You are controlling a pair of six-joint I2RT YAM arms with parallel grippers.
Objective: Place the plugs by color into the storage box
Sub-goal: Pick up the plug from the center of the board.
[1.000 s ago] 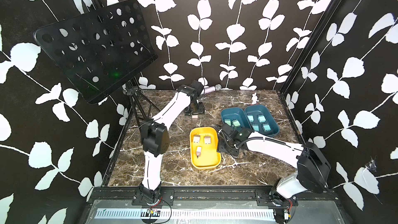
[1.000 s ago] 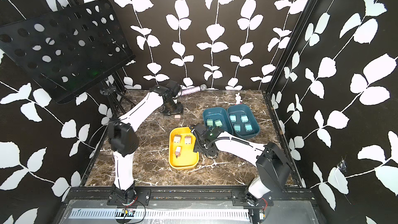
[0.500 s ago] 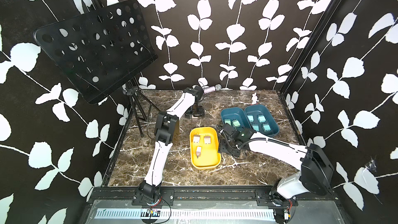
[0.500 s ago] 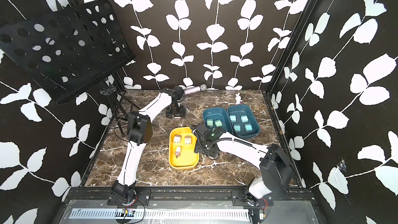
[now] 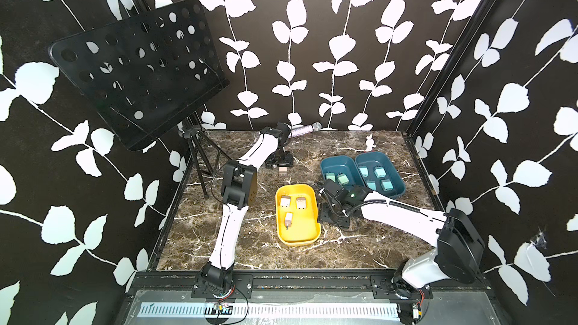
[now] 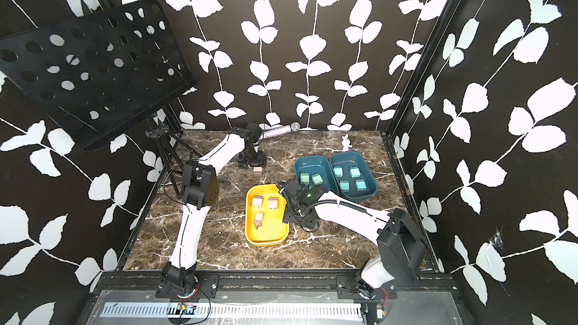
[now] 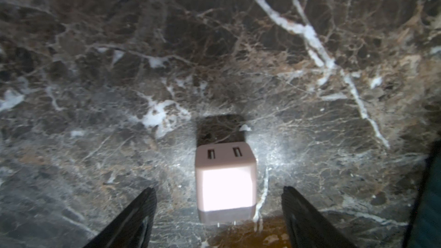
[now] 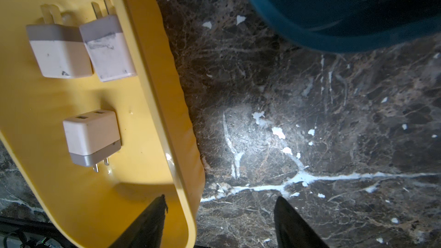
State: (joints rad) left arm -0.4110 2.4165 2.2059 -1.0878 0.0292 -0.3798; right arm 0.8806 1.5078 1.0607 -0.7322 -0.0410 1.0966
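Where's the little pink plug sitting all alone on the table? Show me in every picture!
In a top view: the pink plug lies just past the far end of the yellow tray.
In a top view: same spot, beyond the tray.
Left wrist: low centre, inside the open left tool.
Right wrist: not there.
Landmark: the yellow tray, in both top views and the right wrist.

Left arm (image 5: 230,229) and right arm (image 5: 400,218): white shells, black joints; ribbed black cable (image 5: 394,203) on the right; left gripper (image 7: 218,192), right gripper (image 8: 219,201) black-fingered
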